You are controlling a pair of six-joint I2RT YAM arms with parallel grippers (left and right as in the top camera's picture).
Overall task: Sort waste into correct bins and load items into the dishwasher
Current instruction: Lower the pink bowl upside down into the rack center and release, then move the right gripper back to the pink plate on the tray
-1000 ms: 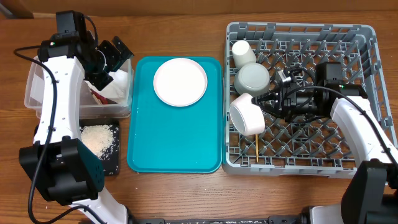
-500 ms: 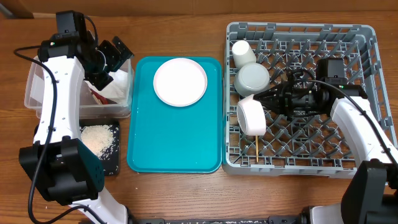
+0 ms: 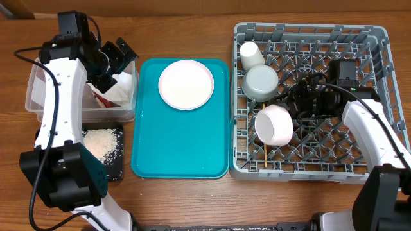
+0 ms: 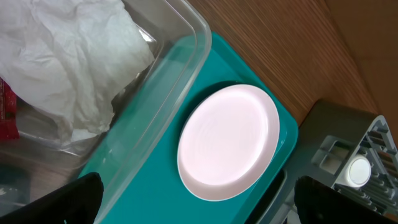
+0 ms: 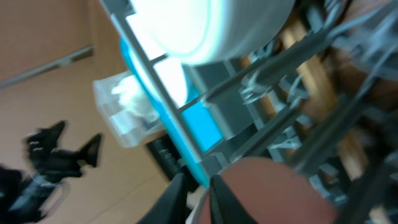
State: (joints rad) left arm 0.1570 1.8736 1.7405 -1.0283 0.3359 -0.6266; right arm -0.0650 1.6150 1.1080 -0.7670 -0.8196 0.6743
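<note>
Two bowls lie in the grey dish rack (image 3: 372, 38). The white bowl (image 3: 274, 124) sits tipped on the lattice right at the tips of the right pincer (image 3: 292, 108), and the greyish bowl (image 3: 261, 82) is just beyond and to one side of those tips. In the blurred wrist view the right pincer's fingers stand close together. Whether they are pinching the white bowl's rim or merely lie against it cannot be told. Past the greyish bowl, in the rack's corner, stands the small white cup (image 3: 251, 54). The chopsticks (image 3: 264, 154) lie on the lattice beside the white bowl.

Well ahead of the right pincer, outside the rack, the pink plate (image 3: 186, 84) rests on the teal tray (image 3: 180, 147). The left pincer (image 3: 119, 58) hangs over the clear tub (image 3: 38, 96) with its fingers spread wide and nothing between them. Beneath it in the tub lie the napkin (image 3: 122, 86) and the snack wrapper (image 3: 101, 97). Behind the left pincer, the black tray (image 3: 115, 170) holds the rice (image 3: 103, 142).
</note>
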